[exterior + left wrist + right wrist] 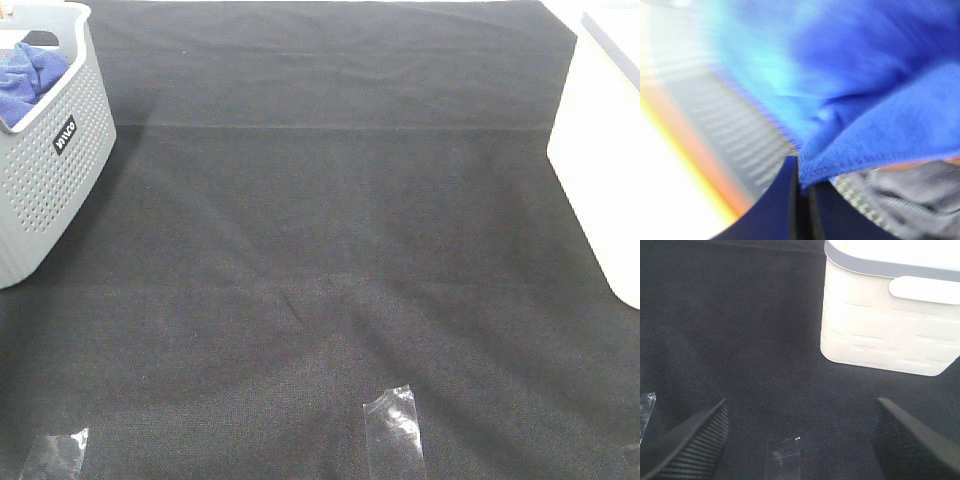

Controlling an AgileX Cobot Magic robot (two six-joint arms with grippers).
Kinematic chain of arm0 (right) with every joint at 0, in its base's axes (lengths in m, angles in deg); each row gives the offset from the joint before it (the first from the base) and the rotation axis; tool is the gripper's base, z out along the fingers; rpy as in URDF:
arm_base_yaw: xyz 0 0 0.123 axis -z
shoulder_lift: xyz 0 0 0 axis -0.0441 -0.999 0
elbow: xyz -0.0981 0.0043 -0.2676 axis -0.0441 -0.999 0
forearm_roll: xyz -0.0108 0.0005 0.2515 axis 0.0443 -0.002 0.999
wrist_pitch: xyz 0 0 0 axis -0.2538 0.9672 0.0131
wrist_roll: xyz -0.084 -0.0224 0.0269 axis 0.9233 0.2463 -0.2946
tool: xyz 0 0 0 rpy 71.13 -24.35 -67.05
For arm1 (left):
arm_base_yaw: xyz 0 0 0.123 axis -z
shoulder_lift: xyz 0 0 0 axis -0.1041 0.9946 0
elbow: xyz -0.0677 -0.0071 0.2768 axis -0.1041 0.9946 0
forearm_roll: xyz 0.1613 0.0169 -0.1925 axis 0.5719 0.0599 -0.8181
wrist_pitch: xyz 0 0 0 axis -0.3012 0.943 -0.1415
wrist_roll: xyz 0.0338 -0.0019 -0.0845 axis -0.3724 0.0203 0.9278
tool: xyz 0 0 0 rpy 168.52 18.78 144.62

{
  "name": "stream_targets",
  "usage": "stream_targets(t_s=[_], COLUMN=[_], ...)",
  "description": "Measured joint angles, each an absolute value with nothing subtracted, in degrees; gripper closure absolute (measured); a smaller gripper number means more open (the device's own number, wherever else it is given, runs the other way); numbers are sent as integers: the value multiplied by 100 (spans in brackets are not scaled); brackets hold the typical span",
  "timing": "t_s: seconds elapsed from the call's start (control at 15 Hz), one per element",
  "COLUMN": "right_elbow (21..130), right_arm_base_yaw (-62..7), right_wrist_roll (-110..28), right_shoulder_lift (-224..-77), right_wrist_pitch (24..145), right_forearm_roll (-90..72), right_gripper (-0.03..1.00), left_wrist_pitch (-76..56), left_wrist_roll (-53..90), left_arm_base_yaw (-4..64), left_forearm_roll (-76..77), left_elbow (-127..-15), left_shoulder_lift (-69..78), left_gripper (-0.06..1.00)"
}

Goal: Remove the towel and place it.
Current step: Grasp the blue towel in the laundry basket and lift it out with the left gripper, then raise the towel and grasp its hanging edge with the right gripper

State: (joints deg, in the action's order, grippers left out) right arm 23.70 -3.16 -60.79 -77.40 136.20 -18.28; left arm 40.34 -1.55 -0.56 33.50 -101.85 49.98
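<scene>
The royal-blue towel (28,78) lies bunched inside the grey perforated basket (60,170) at the far left of the table. In the blurred left wrist view the towel (880,115) fills most of the picture. My left gripper (802,187) is shut, its dark fingers pinching a stitched edge of the towel just above the basket's perforated wall (730,135). My right gripper (801,405) stands open over the black mat with nothing between its fingers. Neither arm shows in the exterior high view.
A white basket (600,170) stands at the right edge of the table, ahead of the right gripper (880,325). Strips of clear tape (395,425) (55,455) are stuck on the black mat (330,250) near the front edge, one below the right gripper (782,452).
</scene>
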Motion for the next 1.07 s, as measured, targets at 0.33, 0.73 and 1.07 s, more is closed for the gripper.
stream_targets(t_s=[0.33, 0.73, 1.07], right_elbow=[2370, 2370, 2502], right_arm_base_yaw=[-316, -316, -316], right_wrist_roll=[-6079, -6079, -4779], right_shoulder_lift=[-7740, -7740, -8714], right_wrist_pitch=[13620, 13620, 12353], right_forearm_roll=[-1828, -1828, -258], right_gripper=[22, 22, 23], left_wrist_pitch=[4126, 4166, 4166], left_wrist_roll=[-57, 321, 579], left_arm_base_yaw=[443, 1537, 2889], left_forearm_roll=[3499, 4129, 5075], left_elbow=[-10202, -10202, -10202], left_shoulder_lift=[3892, 2603, 1841], left_gripper=[94, 94, 94])
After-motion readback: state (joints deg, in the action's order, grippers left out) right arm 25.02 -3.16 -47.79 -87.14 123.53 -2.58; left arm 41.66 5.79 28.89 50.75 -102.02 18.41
